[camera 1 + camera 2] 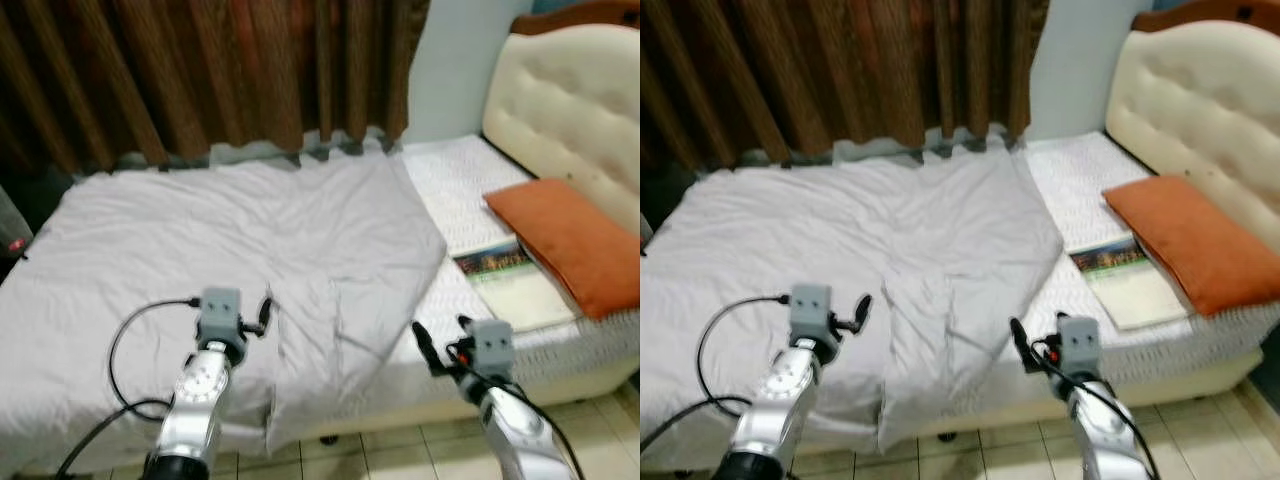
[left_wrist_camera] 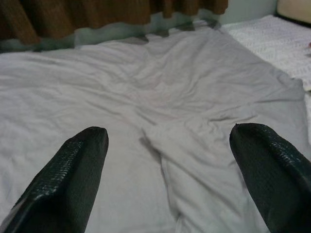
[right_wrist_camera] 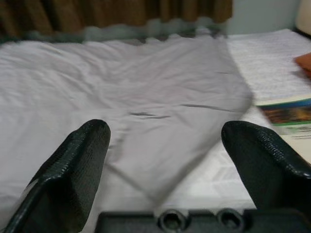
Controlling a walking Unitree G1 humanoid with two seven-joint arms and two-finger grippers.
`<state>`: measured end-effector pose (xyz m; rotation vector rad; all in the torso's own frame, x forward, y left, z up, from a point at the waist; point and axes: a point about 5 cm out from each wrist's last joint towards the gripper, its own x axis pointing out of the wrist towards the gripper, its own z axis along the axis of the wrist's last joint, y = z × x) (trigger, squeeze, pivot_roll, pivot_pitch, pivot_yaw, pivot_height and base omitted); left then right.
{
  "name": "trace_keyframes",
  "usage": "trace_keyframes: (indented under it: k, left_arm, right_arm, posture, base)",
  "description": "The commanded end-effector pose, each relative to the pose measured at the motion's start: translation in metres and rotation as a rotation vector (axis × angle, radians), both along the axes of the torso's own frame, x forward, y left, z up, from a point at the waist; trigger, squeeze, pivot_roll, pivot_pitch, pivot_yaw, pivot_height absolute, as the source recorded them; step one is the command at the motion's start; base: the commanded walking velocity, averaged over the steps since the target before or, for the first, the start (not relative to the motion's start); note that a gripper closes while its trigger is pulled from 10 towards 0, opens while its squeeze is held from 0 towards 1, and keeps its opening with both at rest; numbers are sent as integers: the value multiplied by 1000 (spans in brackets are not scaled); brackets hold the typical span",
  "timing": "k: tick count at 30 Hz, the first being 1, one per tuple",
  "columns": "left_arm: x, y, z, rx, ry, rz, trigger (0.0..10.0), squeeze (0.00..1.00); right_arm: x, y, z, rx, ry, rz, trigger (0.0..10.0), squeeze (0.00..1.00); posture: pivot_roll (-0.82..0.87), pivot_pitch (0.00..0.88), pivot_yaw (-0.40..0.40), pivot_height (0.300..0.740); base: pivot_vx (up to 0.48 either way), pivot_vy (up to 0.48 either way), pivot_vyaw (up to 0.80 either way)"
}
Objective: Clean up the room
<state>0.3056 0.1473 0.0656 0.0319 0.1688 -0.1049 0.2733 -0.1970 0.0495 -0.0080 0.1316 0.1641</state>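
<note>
Bed (image 1: pixel 520 370): grey sheet (image 1: pixel 240 260), orange pillow (image 1: pixel 570 240), book (image 1: pixel 505 280) on top.

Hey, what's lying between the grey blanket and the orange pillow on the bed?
A book lies on the bare white mattress between the grey blanket and the orange pillow, seen in both eye views.

Rig check from my console. I see 2 silver arms with rounded metallic shells. Each wrist carries a small grey box-shaped block with 2 dark round spots on its face. Left end effector (image 1: pixel 266 312): black, slim fingers; a black cable loops out from the block and runs back down along the arm. Right end effector (image 1: pixel 440 345): black fingers, with black and red wiring at the block. Wrist cameras show the fingers (image 2: pixel 73 179) as broad black pads with fine woven texture.
</note>
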Motion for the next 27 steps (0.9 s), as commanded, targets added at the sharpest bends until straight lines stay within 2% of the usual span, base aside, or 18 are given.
trace_keyframes:
  k: [1, 23, 27]
  left_arm:
    - [3, 12, 4, 27, -10, 24, 10000, 0]
    - [7, 8, 2, -12, 13, 23, 10000, 0]
    - [22, -7, 0, -31, 39, -33, 10000, 0]
  right_arm:
    - [3, 11, 3, 23, -15, 34, 10000, 0]
    - [-2, 13, 0, 30, -6, 49, 10000, 0]
    - [-8, 14, -2, 32, 8, 61, 10000, 0]
  posture:
    - [-21, 0, 32, 740]
    - [-41, 0, 33, 740]
    - [-50, 27, 19, 740]
  base:
    - [465, 0, 0]
    - [463, 0, 0]
    - [463, 0, 0]
